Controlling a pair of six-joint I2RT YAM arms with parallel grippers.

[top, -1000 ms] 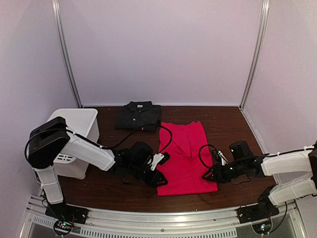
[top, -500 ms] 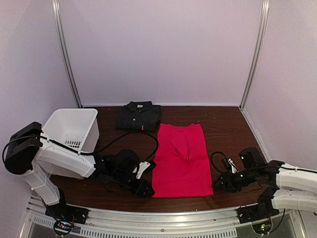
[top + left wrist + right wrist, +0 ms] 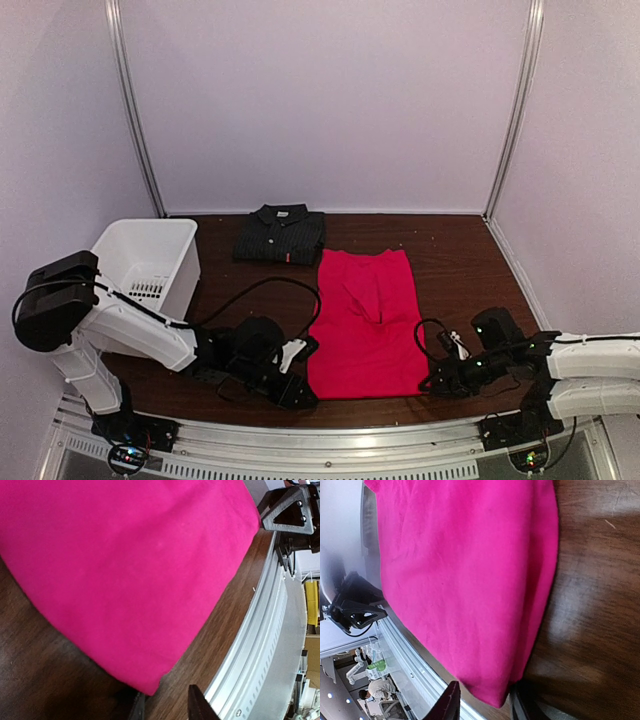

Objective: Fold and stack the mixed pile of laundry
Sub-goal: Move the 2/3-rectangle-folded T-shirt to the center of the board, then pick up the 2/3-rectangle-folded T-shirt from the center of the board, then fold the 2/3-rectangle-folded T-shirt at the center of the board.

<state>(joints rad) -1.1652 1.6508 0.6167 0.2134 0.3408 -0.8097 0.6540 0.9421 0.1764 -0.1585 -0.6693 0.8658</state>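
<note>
Jaws of left gripper (image 3: 165, 707) and right gripper (image 3: 485, 702) parted astride red T-shirt (image 3: 125, 570) corners, fingers (image 3: 451, 700) mostly cropped.

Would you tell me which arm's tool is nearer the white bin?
Left. The left tool sits at the red T-shirt's near corner on the white bin's side; the right tool sits at its opposite near corner.

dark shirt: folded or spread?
Folded: the dark shirt lies as a compact rectangle, collar on top, no sleeves sticking out.
</note>
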